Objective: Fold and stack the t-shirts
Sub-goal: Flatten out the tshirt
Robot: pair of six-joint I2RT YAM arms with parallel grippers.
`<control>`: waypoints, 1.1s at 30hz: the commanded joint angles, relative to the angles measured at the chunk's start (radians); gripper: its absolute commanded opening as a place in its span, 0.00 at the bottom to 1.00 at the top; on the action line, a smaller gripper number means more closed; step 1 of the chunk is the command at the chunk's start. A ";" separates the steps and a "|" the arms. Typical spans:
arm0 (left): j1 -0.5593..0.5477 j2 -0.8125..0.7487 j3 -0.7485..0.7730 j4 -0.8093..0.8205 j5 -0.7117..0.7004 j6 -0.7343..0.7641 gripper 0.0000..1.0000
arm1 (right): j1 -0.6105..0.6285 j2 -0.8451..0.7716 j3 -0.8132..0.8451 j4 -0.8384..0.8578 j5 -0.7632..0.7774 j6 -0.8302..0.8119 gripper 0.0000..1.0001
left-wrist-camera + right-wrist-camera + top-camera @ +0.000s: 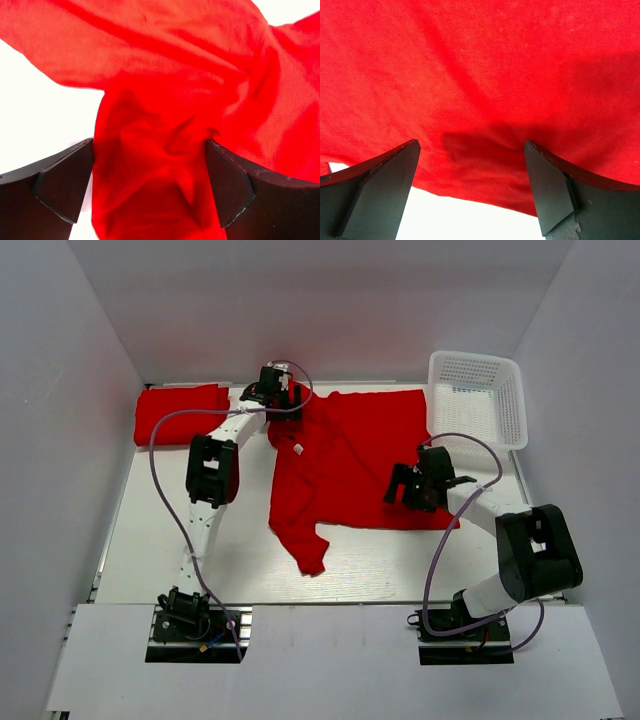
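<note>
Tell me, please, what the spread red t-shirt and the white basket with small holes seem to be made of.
The spread red t-shirt looks like soft matte cloth, maybe cotton: it wrinkles and bunches in loose folds, without shine. The white basket with small holes looks like stiff moulded plastic: even grid of holes, straight walls, smooth rim.

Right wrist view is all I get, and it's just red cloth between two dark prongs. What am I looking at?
Observer: That is the spread t-shirt, lying open across the table; the right gripper hangs open over its near edge.
Operator: Is it the only shirt?
Observer: No. The folded t-shirt lies at the table's far left corner.
Operator: And the other arm?
Observer: The left gripper is at the spread t-shirt's far edge, open, with bunched cloth between its fingers.
</note>
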 commanded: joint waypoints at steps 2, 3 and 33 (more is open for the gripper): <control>-0.018 -0.212 -0.040 0.001 -0.057 0.063 1.00 | 0.001 0.010 0.103 -0.113 0.058 -0.053 0.90; -0.018 -0.234 -0.040 -0.010 -0.067 0.074 1.00 | -0.002 0.013 0.115 -0.121 0.104 -0.047 0.90; -0.293 -0.644 -0.811 -0.091 -0.069 -0.328 0.91 | -0.021 0.045 0.146 -0.176 0.202 -0.051 0.90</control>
